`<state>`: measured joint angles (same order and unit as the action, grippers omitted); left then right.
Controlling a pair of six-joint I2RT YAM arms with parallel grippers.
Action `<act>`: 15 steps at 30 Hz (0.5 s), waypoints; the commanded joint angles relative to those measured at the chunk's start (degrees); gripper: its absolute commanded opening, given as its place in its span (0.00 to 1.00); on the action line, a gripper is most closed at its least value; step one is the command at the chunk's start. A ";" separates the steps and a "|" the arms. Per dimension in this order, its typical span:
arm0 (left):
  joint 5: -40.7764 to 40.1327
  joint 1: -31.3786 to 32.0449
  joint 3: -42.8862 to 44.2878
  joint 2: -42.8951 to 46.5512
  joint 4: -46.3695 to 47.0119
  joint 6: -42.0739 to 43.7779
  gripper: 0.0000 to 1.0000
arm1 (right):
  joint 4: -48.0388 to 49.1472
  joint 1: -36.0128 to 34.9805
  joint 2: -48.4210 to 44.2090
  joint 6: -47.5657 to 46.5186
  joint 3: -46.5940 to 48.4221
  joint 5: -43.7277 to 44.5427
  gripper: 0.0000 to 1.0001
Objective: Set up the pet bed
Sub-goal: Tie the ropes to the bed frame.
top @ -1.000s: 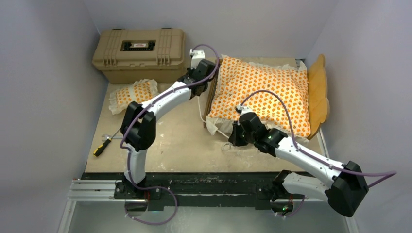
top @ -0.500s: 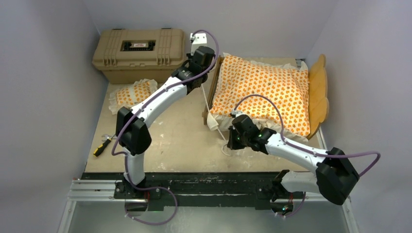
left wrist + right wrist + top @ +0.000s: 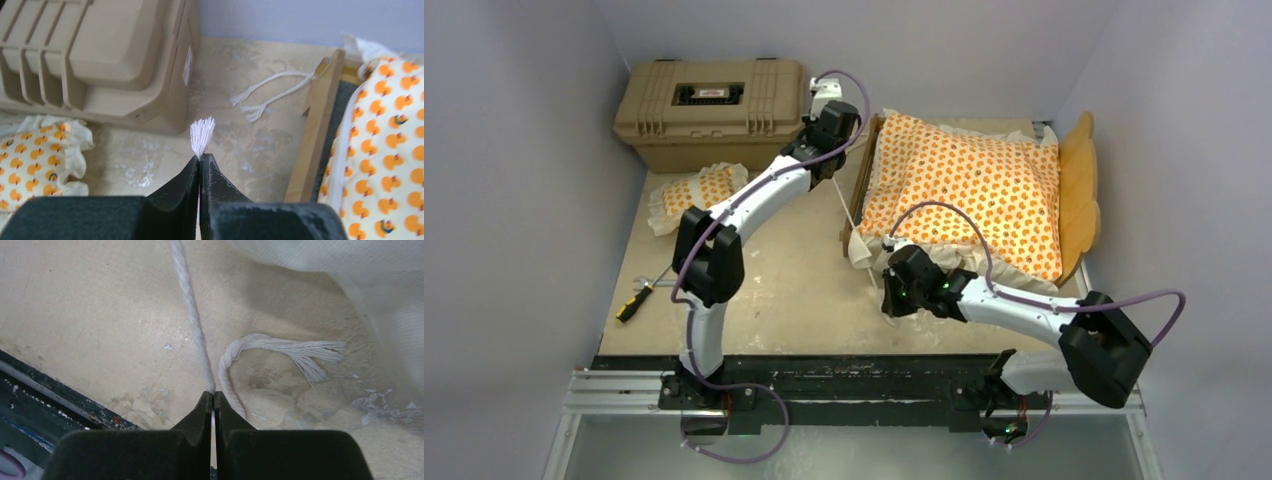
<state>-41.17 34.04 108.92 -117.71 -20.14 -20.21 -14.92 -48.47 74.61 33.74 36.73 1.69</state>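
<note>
tying stage: mattress cushion (image 3: pixel 969 190) lies in wood frame (image 3: pixel 1079 180), pillow (image 3: pixel 699 192) apart on bench (image 3: pixel 794 290). left claw (image 3: pixel 201 159) and right claw (image 3: pixel 214 396) both pinch white cord (image 3: pixel 202 135); next probably knotting it.

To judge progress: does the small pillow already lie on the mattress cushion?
No, the small pillow lies on the table beside the tan case, apart from the mattress cushion.

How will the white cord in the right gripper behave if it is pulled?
Probably floppy: the white cord curves loosely on the table. Its frayed end may unravel. It looks light; the right gripper pinches it shut.
</note>
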 commanded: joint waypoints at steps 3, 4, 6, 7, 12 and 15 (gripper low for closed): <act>-1.05 -1.33 -11.52 10.92 8.05 -1.68 0.07 | 0.56 -1.28 -2.16 -2.99 3.44 -3.96 0.01; -1.38 -1.64 -12.98 11.75 8.42 -1.42 0.15 | 0.40 -1.28 -2.45 -3.43 4.55 -3.79 0.08; -1.41 -2.30 -14.30 12.71 7.18 -1.52 0.30 | -0.77 -1.28 -3.00 -4.34 6.92 -2.43 0.23; -1.52 -2.58 -14.36 13.01 6.22 -1.54 0.38 | -1.60 -1.28 -3.43 -4.75 8.59 -1.96 0.30; 0.10 -2.49 -15.88 17.81 1.88 -0.66 0.74 | -7.60 -0.87 -7.36 -5.96 14.75 7.68 0.66; 4.88 -0.85 -18.18 22.28 -1.86 -2.32 0.82 | -11.85 2.09 -8.17 -6.73 18.43 14.43 0.79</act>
<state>-40.60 31.55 92.73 -103.00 -18.52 -21.43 -20.91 -49.12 68.75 29.06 49.30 5.52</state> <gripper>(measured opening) 0.788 0.736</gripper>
